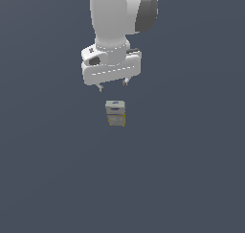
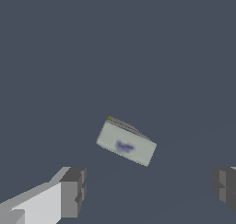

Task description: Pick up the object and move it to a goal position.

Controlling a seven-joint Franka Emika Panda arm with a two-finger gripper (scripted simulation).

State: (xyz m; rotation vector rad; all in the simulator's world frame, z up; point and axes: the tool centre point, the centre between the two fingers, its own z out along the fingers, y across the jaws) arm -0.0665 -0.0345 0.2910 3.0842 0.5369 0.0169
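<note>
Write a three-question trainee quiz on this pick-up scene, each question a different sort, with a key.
1. True or false: the gripper is closed on the small box.
2. Multiple choice: in the exterior view, the box is (A) between the fingers, (B) below the gripper and apart from it, (C) out of view.
3. Fill in: in the wrist view, the box shows a pale face with a blurred ____ mark on it.

Key:
1. False; the fingers stand wide apart and touch nothing.
2. B
3. blue
</note>
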